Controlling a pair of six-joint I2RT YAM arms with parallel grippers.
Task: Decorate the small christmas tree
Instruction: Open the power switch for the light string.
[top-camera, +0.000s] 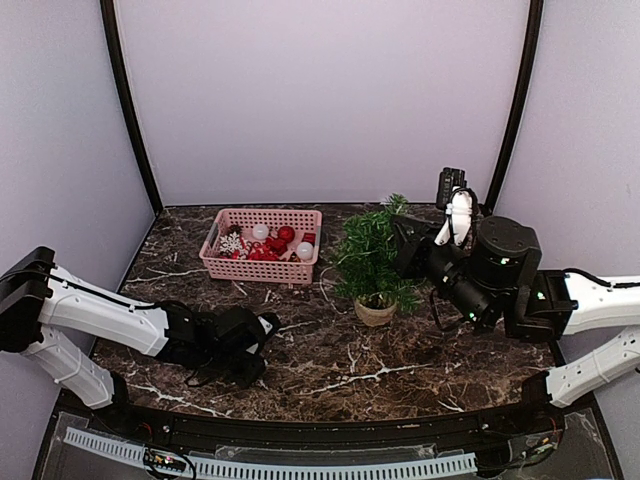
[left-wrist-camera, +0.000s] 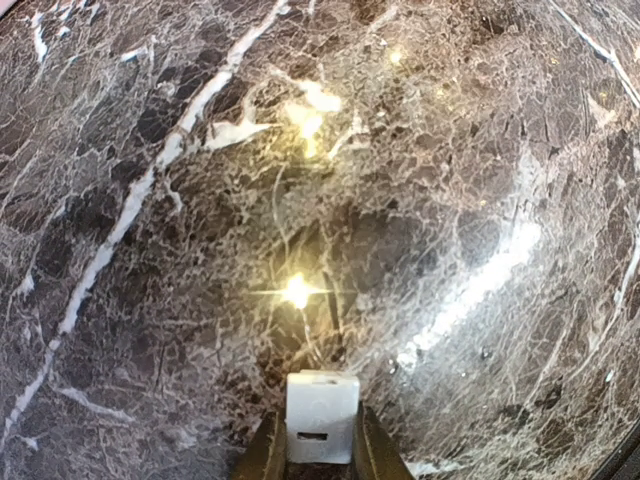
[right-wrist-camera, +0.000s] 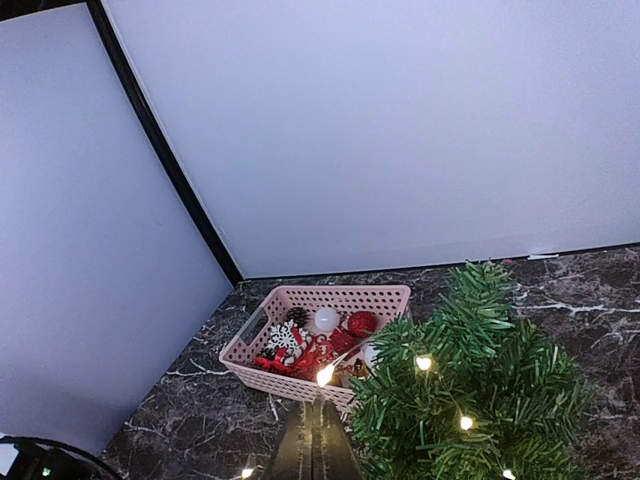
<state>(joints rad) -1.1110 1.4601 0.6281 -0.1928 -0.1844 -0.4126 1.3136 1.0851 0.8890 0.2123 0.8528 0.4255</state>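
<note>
Gleaming marble table (top-camera: 330, 360), tree (top-camera: 372, 258), lilac walls (top-camera: 320, 100)

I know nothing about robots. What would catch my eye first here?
The small christmas tree in its tan pot stands mid-table, dotted with tiny warm lights. Left of it sits a pink basket of red and white ornaments. Near the front, the left gripper pinches a small white block over the dark marble table.

One small christmas tree (top-camera: 372, 255), one pink basket (top-camera: 260, 271), two white balls (top-camera: 260, 232), one white snowflake (top-camera: 232, 243), one pine cone (right-wrist-camera: 298, 315), red ornaments (top-camera: 272, 248) too jumbled to count, one white plastic block (left-wrist-camera: 322, 418), two robot arms (top-camera: 100, 315)
</note>
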